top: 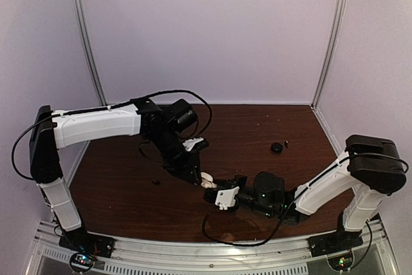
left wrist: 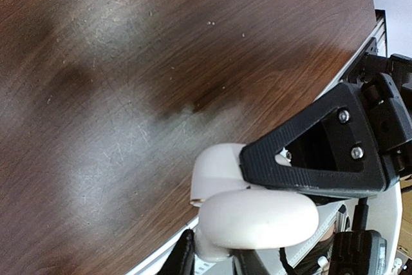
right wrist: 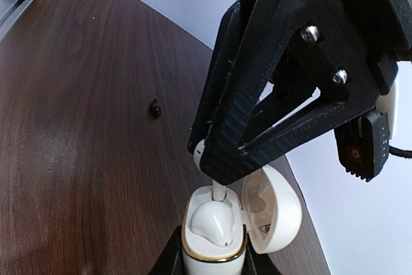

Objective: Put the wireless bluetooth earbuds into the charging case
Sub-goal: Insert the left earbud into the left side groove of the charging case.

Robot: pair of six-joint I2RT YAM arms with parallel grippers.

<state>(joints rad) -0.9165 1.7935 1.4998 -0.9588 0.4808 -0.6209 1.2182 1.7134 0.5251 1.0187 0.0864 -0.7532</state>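
Observation:
My right gripper (right wrist: 212,267) is shut on an upright white charging case (right wrist: 214,259) with a gold rim, its lid (right wrist: 275,214) open to the right. One white earbud (right wrist: 212,223) sits in the case. My left gripper (right wrist: 215,167) comes down from above, shut on a second white earbud (right wrist: 201,151) whose stem (right wrist: 219,192) enters the case's far slot. In the top view the two grippers meet at table centre, left (top: 195,176) above right (top: 217,192). In the left wrist view the case lid (left wrist: 257,218) shows below my black finger (left wrist: 309,175). A black earbud (right wrist: 155,109) lies loose on the table.
A black charging case (top: 277,147) with a small black piece (top: 286,143) beside it lies on the dark wooden table (top: 116,178) at the right rear. The loose black earbud also shows in the top view (top: 156,182), left of the grippers. White walls enclose the table.

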